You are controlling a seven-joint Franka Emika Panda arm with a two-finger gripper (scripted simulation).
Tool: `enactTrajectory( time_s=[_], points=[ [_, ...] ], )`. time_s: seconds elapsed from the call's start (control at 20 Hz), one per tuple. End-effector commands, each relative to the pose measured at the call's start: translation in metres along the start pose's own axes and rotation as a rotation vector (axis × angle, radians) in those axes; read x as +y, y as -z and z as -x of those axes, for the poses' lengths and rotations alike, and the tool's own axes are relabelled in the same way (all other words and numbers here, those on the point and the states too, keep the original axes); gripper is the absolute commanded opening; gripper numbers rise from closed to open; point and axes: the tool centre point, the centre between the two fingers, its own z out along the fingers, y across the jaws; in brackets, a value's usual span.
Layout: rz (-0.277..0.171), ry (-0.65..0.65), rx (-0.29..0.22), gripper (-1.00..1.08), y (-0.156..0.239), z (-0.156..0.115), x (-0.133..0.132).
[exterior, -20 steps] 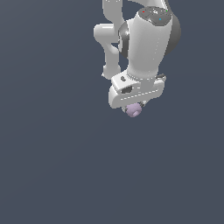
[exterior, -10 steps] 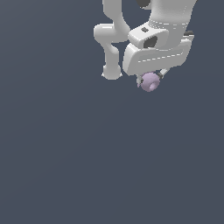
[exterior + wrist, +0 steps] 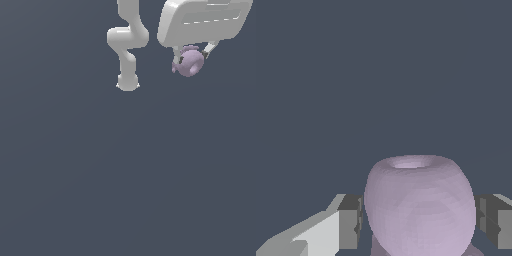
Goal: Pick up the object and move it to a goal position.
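Gripper (image 3: 191,56): is being kept clenched on the object, one finger (image 3: 350,222) pressed to each side.
Object (image 3: 190,62): is being held between the fingers, clear of the grey surface (image 3: 125,175), near the top edge of the exterior view, toward its right.
Arm base (image 3: 128,82): is being seen beyond, at the exterior view's left of the gripper.

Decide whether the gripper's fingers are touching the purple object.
Touching. In the wrist view both fingers press against the sides of the object with no gap; the exterior view shows the object hanging under the gripper.
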Motion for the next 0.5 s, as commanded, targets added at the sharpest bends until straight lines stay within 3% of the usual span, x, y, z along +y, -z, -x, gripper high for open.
enactTrajectory(
  time_s=[0.0, 0.45],
  points=[
    [0.000, -0.001, -0.001, -1.00, 0.012, 0.001, -0.005],
    [0.000, -0.001, -0.001, -1.00, 0.028, 0.001, -0.013]
  ],
)
